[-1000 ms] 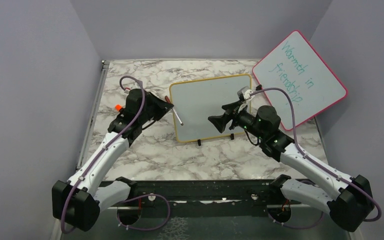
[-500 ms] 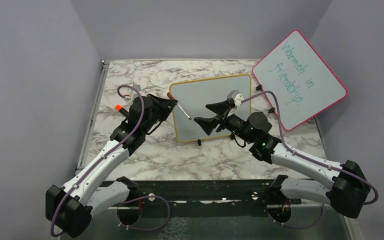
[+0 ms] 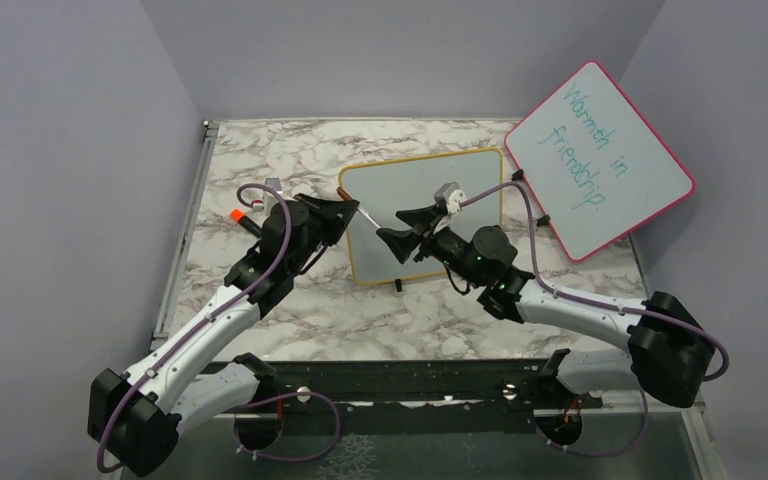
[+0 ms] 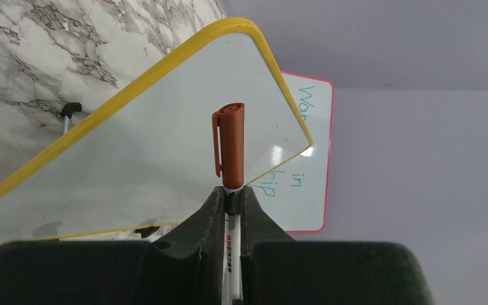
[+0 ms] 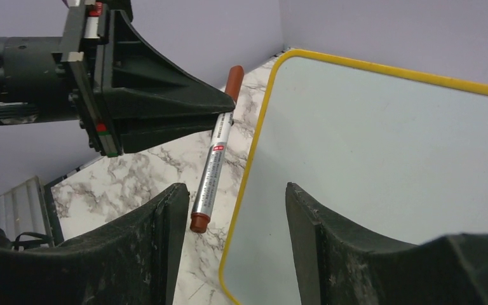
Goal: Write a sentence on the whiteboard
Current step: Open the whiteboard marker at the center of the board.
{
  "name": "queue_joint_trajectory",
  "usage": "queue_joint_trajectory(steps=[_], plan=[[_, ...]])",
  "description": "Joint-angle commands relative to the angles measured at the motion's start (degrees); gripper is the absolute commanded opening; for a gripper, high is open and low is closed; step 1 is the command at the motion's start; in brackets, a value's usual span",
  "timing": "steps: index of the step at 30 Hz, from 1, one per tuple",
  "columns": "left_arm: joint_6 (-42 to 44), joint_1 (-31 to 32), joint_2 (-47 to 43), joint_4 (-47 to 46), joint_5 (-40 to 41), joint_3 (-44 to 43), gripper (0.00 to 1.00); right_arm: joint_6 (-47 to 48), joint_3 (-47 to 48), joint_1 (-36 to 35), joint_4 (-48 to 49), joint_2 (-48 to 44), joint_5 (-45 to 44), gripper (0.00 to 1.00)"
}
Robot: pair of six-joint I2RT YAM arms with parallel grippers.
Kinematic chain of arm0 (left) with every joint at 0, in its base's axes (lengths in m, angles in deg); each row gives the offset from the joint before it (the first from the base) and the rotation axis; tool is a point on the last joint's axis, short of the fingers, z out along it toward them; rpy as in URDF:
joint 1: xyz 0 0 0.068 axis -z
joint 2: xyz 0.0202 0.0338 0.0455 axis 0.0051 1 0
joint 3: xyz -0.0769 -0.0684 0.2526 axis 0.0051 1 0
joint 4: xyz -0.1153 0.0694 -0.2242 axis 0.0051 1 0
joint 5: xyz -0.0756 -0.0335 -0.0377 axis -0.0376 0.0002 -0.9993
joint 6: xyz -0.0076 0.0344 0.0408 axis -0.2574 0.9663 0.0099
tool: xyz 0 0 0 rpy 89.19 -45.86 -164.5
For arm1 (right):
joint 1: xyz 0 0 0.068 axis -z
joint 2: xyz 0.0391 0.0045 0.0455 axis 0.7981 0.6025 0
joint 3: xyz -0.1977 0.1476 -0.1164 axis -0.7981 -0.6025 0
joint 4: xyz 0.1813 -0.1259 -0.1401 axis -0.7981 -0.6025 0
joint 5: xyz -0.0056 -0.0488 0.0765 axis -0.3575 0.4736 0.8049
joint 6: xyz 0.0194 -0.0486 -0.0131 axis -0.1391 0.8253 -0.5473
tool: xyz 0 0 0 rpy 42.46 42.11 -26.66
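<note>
The yellow-framed whiteboard stands tilted on black clip feet at mid-table, and its face is blank, so no sentence shows. My left gripper is shut on a white marker with a brown-red cap, held over the board's left edge. My right gripper is open and faces the left one. The marker hangs with its red lower end between the right fingers, close to the left-hand one and not touching it.
A pink-framed board with teal handwriting leans against the back right wall. A small orange-tipped object lies on the marble table left of my left arm. A metal rail runs along the table's left edge.
My right gripper has moved left across the board to the marker, and its jaws have narrowed. My left gripper has carried the marker a little to the right.
</note>
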Motion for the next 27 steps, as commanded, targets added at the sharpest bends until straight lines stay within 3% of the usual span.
queue_joint_trajectory(steps=[1,4,17,27], plan=[[-4.17,0.88,-0.51,-3.38,0.59,1.17,0.00,-0.52,2.14,-0.39,5.02,2.44,-3.66,0.59],[-5.06,1.16,0.33,-4.36,-0.91,1.15,0.00,-0.47,3.19,-0.39,5.83,4.22,-2.91,0.51],[-7.48,3.14,2.02,-6.54,-2.05,1.70,0.00,-0.04,4.04,-0.39,10.19,8.06,-1.69,0.34],[-7.91,3.30,1.64,-6.77,-2.37,3.99,0.00,-0.21,2.99,-0.39,11.05,6.93,-1.76,0.07]])
